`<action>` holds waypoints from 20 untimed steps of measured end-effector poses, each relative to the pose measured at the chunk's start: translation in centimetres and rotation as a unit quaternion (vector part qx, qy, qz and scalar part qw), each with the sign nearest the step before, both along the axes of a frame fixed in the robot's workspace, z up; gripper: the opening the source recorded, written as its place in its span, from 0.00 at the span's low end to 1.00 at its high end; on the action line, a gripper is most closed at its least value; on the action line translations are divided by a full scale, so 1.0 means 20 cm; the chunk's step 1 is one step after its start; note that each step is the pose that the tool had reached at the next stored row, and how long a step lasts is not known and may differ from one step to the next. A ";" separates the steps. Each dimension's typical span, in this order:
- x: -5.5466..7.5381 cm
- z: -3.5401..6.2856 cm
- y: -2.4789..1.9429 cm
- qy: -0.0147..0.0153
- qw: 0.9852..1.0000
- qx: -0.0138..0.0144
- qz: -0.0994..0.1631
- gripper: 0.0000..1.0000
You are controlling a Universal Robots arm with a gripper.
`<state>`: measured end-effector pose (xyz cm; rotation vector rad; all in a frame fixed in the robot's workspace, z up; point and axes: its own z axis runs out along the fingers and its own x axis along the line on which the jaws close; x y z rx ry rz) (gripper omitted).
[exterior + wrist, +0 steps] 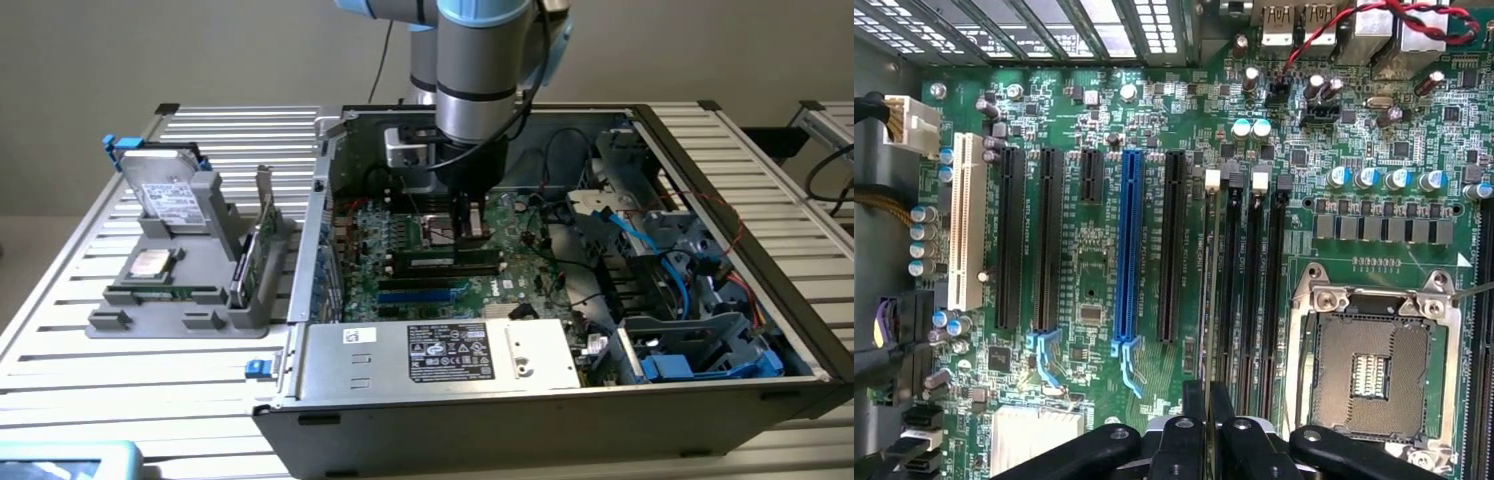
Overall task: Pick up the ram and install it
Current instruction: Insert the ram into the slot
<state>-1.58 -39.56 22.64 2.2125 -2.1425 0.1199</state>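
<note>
Starting well off your gripper (466, 236), toward the exterior view's left: a grey holder (174, 322) sits on the slatted table (80, 330), outside the case. A drive (170, 203), a square silver chip (147, 265) and a tall green card (256, 240) with its bracket sit in it. (spotter)

And nearer in? (operator)

Your arm (477, 60) reaches down through the open side of the computer case (534, 420). The gripper is low over the motherboard (1094, 290). Its fingers (1192, 420) are pressed in on the ram (1206, 300), pinching it. From the wrist view you see it edge-on, a thin line running out from between the fingers. (spotter)

Where is it against the slots? (operator)

It is lined up along the outermost of the four black memory slots (1254, 290), the one furthest from the processor socket (1369, 370). I can't tell you whether it touches that slot or hangs just above. The long blue slot (1126, 250) lies near, on the ram's other side. (spotter)

Anything past the gripper? (operator)

Toward the exterior view's right are blue cables (663, 262) and a grey drive cage (694, 340), both well apart from your gripper. The labelled power supply box (441, 352) sits closer to the exterior camera than the gripper does. (spotter)
</note>
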 end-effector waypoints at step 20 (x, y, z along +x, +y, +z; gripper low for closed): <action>0.00 0.021 0.000 -0.001 1.000 0.000 0.000 0.28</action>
